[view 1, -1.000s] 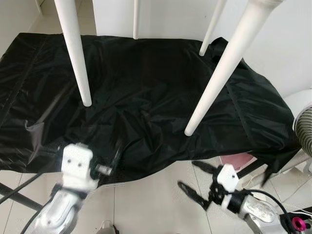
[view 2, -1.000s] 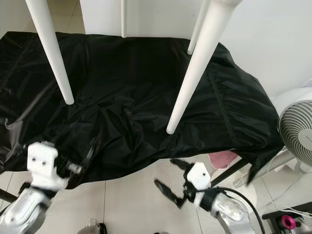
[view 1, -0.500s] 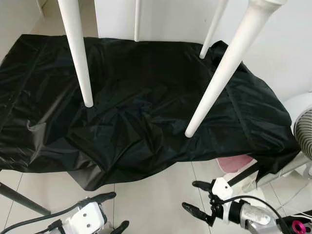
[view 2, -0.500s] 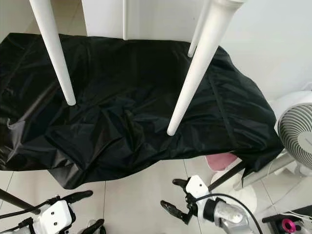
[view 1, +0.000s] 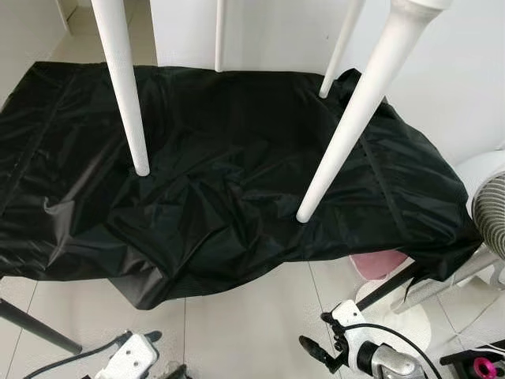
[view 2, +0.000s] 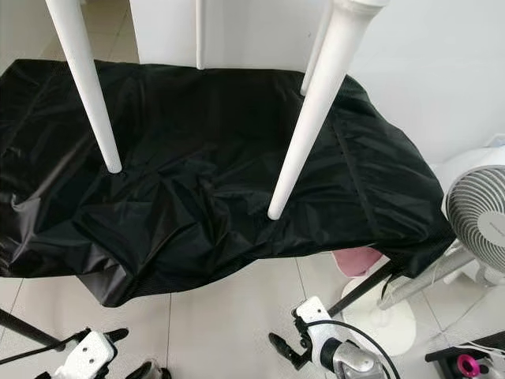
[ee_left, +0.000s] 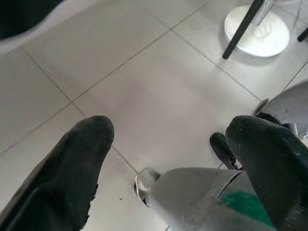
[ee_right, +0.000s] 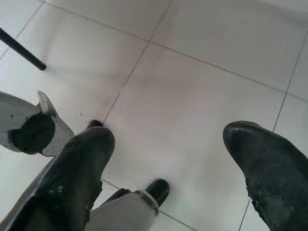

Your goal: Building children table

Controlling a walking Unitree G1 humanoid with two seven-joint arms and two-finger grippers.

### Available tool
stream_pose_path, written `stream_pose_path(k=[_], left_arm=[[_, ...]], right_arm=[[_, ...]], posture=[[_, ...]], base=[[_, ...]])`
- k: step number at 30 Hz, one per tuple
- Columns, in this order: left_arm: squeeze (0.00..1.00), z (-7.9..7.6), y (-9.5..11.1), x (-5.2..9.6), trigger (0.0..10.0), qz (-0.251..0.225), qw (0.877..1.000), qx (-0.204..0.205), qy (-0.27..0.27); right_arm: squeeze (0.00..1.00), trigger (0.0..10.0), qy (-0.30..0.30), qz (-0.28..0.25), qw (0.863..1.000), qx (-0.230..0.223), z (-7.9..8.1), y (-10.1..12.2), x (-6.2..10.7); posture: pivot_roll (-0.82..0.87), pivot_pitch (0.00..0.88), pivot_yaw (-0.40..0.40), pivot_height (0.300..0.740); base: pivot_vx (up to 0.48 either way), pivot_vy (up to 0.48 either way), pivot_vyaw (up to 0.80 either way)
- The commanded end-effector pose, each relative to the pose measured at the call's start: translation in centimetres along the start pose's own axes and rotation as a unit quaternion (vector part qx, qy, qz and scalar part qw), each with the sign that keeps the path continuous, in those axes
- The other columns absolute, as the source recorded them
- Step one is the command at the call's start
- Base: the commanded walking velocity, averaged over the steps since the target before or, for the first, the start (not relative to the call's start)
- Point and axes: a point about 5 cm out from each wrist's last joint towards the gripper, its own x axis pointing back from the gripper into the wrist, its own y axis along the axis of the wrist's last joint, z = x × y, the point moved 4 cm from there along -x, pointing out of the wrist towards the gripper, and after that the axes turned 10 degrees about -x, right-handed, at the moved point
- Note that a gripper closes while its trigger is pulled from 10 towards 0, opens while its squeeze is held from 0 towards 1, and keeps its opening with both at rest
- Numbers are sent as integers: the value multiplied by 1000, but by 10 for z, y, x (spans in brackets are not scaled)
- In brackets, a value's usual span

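A wide black sheet point(view 1: 237, 181) lay crumpled over a table on the pale tiled floor point(view 1: 245, 332), running from the far left across to the right, its near edge hanging in a loose fold. At the right stood a white fan point(view 2: 481, 213) on a round white base point(view 2: 383, 320), with a dark slanted rod point(view 2: 359, 292) crossing it. A pink object point(view 1: 379, 263) peeked out from under the sheet's near right edge. A pink-tipped device point(view 1: 483, 365) sat at the near right corner. White walls point(view 1: 465, 71) rose on the far side.
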Motion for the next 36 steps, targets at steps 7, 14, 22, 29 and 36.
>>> stream_pose_path(k=[7, 14, 22, 29, 36], left_arm=[[0, -8, -53, -15, 10000, 120, 985, 102, 66], [0, -24, -86, -22, 10000, 223, 954, 168, 111], [0, -22, -111, -7, 10000, 282, 902, 261, 196], [0, -8, -112, -8, 10000, 297, 882, 286, 230], [0, -7, -102, -24, 10000, 300, 903, 242, 192]], right_arm=[[0, 10000, -133, 67, 986, -76, -20, -42, 7], [0, 10000, -223, 133, 953, -154, -25, -82, 23], [0, 10000, -255, 170, 930, -205, -20, -109, 36], [0, 10000, -267, 181, 929, -181, -16, -108, 30], [0, 10000, -263, 182, 934, -160, -10, -103, 21]], posture=[[128, 87, -71, 740], [122, 79, -83, 740], [122, 77, -93, 740], [98, 75, -60, 740], [61, 77, -20, 740]], base=[[0, 0, 0], [0, 0, 0], [0, 0, 0], [0, 0, 0], [0, 0, 0]])
